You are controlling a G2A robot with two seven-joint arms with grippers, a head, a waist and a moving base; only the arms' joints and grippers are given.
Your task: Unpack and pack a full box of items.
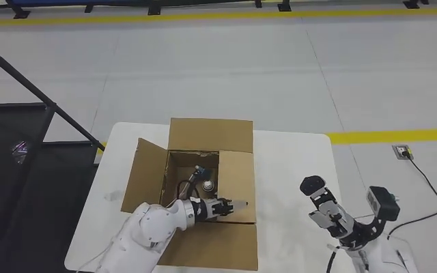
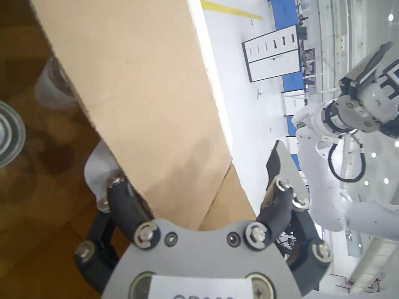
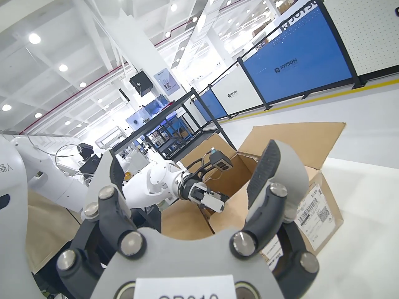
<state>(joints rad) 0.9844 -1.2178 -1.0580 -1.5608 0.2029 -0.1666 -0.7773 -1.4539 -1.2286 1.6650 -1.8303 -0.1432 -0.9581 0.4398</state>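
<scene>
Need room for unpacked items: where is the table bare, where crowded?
Widest bare tabletop lies between the right flap and the right gripper. A narrower strip runs beside the left flap. Crowded: inside the box, where the left gripper straddles that right flap beside containers.

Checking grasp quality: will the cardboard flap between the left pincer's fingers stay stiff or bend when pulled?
The flap looks like thin, flat cardboard, so it is probably light, swinging on its fold rather than resisting. The open left pincer straddles its edge near a corner, where it may bend or crease. Its matte surface seems unlikely to slip.
</scene>
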